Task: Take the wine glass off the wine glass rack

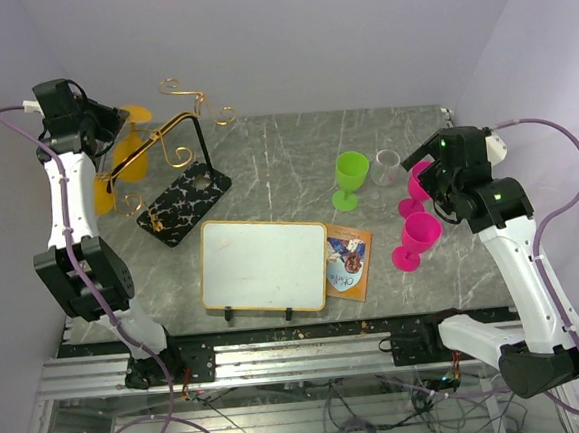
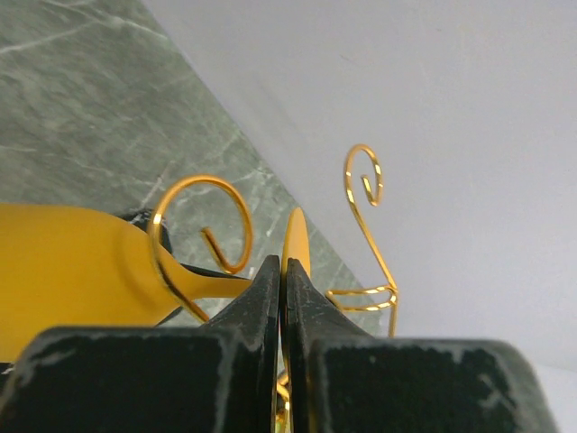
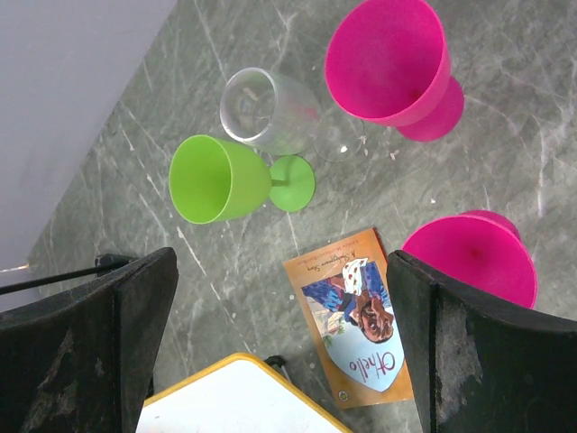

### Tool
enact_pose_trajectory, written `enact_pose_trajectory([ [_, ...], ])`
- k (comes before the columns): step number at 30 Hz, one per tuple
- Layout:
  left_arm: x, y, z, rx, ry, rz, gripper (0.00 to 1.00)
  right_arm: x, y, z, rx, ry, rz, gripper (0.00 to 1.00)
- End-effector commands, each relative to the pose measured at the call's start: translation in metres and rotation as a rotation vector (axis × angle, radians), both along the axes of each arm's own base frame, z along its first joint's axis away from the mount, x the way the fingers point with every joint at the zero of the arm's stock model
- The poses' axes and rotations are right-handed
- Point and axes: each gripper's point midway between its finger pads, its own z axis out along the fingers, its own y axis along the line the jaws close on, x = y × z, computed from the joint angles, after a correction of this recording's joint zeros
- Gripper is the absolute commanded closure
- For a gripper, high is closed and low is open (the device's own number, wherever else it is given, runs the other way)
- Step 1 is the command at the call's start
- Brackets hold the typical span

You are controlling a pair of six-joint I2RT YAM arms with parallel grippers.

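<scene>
The left gripper point(image 2: 282, 263) is pinched shut, its two black, scuffed fingers pressed on the thin edge of the round foot of a yellow wine glass point(image 2: 63, 271). The glass is matt and opaque. Its bowl lies to the left of the fingers and its stem passes through a gold wire curl of the rack point(image 1: 183, 207). It still hangs there, at the far left of the grey-green marbled worktop point(image 1: 285, 157). The rack has a black, white-veined slab base, a black upright loop and thin gold arms that end in spirals. A second yellow glass point(image 1: 100, 196) shows behind that arm, nearer its base than the gripper.

The right gripper point(image 3: 281, 260) stands wide apart and holds nothing. Ahead of its fingers are four stemmed glasses: one lime green point(image 3: 216, 180), one clear point(image 3: 257, 108) and two glossy pink point(image 3: 388, 59) point(image 3: 473, 257). One printed orange card point(image 3: 356, 316) lies between the fingers, and one gold-framed whiteboard point(image 1: 263, 264) lies beside it.

The left arm rises from its base, bends at the elbow and reaches far, with its wrist turned toward the rack. The right arm is folded, with its gripper pointing slantwise inward.
</scene>
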Motion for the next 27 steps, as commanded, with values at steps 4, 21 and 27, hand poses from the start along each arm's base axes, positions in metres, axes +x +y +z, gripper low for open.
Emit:
enact_pose_trajectory([
  [4,0.011,-0.028,0.037,-0.138,-0.158,-0.15,0.93,0.001,0.0,0.013,0.01,-0.046,-0.007,0.0],
  [21,-0.009,-0.072,0.151,-0.408,-0.703,-0.454,0.93,0.002,0.003,0.016,0.012,-0.072,0.023,0.0],
  [27,-0.059,-0.087,0.189,-0.418,-0.87,-0.546,0.93,0.007,0.013,0.032,0.01,-0.198,0.113,0.0],
])
